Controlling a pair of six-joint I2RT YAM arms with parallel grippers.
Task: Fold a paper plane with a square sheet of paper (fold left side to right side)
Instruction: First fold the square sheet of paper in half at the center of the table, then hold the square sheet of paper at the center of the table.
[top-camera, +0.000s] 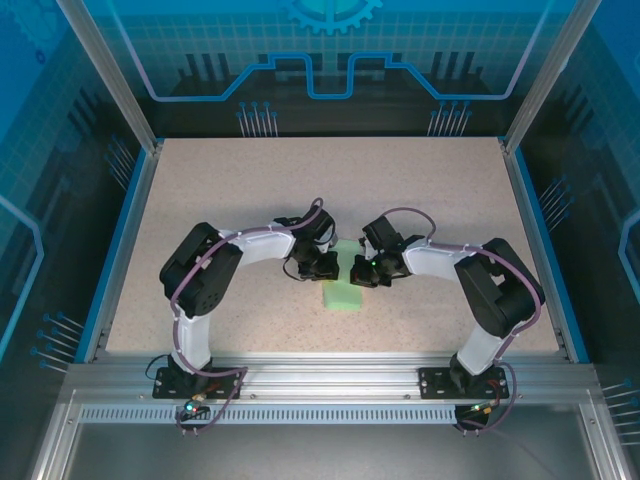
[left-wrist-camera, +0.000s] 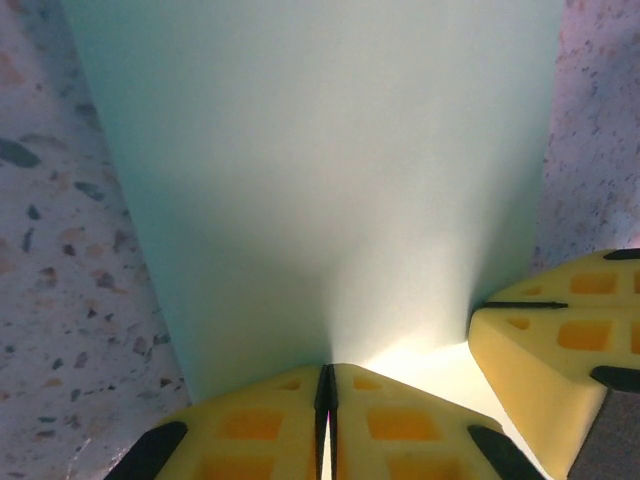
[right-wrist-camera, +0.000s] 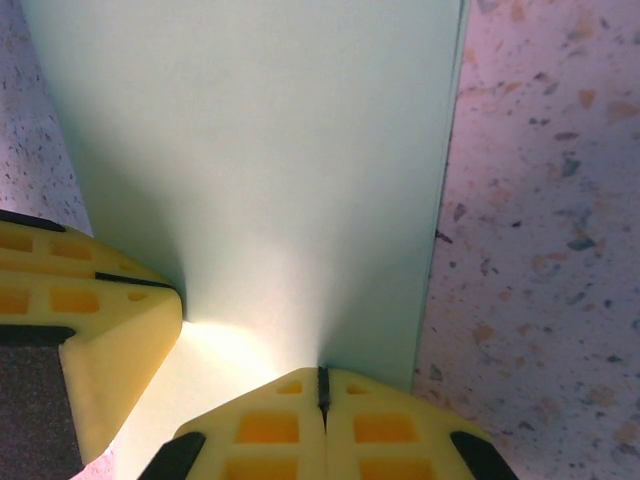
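The square sheet of paper (top-camera: 345, 292) is pale mint green and lies flat on the table between the two arms, showing as a plain rectangle, longer than it is wide. The paper plane is out of view. My left gripper (top-camera: 325, 268) comes in from the left, jaws shut, tips down on the sheet (left-wrist-camera: 320, 180). My right gripper (top-camera: 365, 272) comes in from the right, also shut, tips on the sheet (right-wrist-camera: 260, 170). The left wrist view has my left gripper (left-wrist-camera: 327, 378) at the bottom and the right gripper's yellow fingers (left-wrist-camera: 545, 350) beside it. Whether either pair nips any paper cannot be told.
The speckled beige table (top-camera: 300, 180) has a blue rim on the left and right sides and an aluminium rail (top-camera: 330, 375) along the near edge, where both arm bases are bolted. Slanted metal posts rise at the far corners.
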